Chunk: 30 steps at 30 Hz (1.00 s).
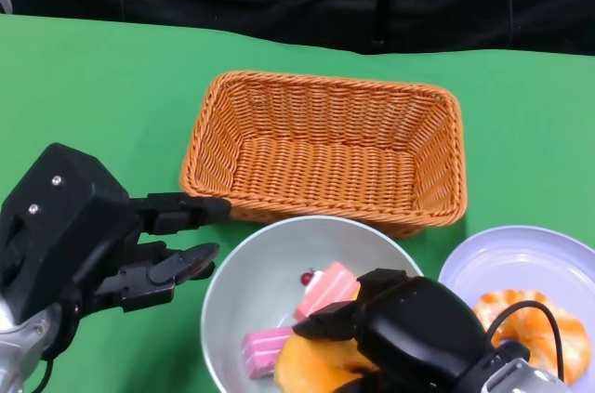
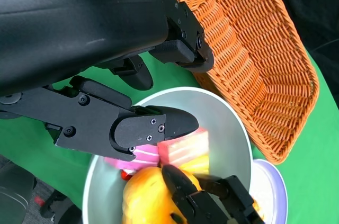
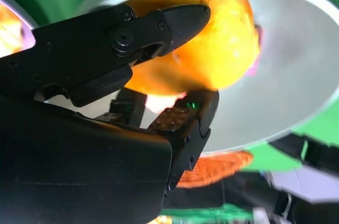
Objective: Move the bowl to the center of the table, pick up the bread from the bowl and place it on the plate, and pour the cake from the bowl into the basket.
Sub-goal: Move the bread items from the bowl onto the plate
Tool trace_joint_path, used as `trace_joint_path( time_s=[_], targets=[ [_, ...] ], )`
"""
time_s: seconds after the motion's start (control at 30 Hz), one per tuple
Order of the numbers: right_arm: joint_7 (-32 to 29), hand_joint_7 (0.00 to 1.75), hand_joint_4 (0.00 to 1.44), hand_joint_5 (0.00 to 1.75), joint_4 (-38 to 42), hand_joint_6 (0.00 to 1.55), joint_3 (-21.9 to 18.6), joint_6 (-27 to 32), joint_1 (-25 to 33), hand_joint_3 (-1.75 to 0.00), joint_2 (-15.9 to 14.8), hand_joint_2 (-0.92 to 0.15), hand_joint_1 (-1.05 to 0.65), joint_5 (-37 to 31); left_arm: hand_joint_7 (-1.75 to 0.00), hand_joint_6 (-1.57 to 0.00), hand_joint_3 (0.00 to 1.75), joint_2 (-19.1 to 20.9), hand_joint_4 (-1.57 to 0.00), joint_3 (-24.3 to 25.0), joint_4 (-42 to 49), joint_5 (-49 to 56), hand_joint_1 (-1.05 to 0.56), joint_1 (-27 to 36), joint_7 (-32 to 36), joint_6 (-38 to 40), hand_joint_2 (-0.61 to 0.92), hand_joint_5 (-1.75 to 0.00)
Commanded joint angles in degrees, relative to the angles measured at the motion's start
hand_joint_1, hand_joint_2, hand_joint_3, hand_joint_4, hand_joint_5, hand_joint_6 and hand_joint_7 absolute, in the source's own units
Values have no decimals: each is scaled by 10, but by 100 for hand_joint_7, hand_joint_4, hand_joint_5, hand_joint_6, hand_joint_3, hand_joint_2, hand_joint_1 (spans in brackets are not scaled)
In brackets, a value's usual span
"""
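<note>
A grey bowl sits at the table's near edge, just in front of the basket. It holds an orange bread and two pink cake pieces. My right hand reaches into the bowl from the right and is closing on the bread with an upper and a lower finger; the bread still lies low in the bowl. My left hand hovers by the bowl's left rim with its fingers apart and nothing in them. A white plate at the right carries another orange bread.
The orange wicker basket is empty and almost touches the bowl's far rim. The plate lies close against the bowl's right side. Green cloth stretches to the left and behind the basket, ending at a black backdrop.
</note>
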Motion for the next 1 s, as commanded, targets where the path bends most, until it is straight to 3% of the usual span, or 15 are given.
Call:
trace_joint_path(
  time_s=[0.03,0.07,0.13,0.27,0.57,0.77,1.0],
  targets=[
    [-82,153,97,173,33,84,-13,-52,4,-81,-8,-60,-19,20,0,-47,48,5,-39,4,-10,0,-45,-1,6,7,92,-64],
    [-107,166,97,174,42,80,-15,-66,4,-93,-6,-52,-19,24,0,-47,48,5,-39,4,-10,0,-45,-1,6,8,92,-64],
    [-146,172,98,174,57,78,-17,-89,2,-100,-2,-47,-18,29,0,-47,48,5,-39,5,-9,0,-45,-1,6,7,92,-64],
    [-217,175,100,175,76,78,-21,-125,1,-121,11,-36,-16,36,0,-48,48,6,-40,4,-9,0,-45,-1,4,4,92,-64],
    [-289,175,102,175,88,80,-30,-164,-6,-140,20,-24,-13,39,0,-48,48,6,-40,5,-5,-2,-45,0,2,0,92,-63],
    [-297,175,104,175,46,82,-59,-165,-7,-152,26,-14,-11,55,-1,-48,48,7,-41,5,0,-3,-46,2,1,-4,92,-63],
    [-271,175,107,175,-23,83,-108,-149,9,-164,36,-18,-14,99,0,-48,48,7,-41,6,2,-6,-45,0,1,-3,92,-63]
  ],
)
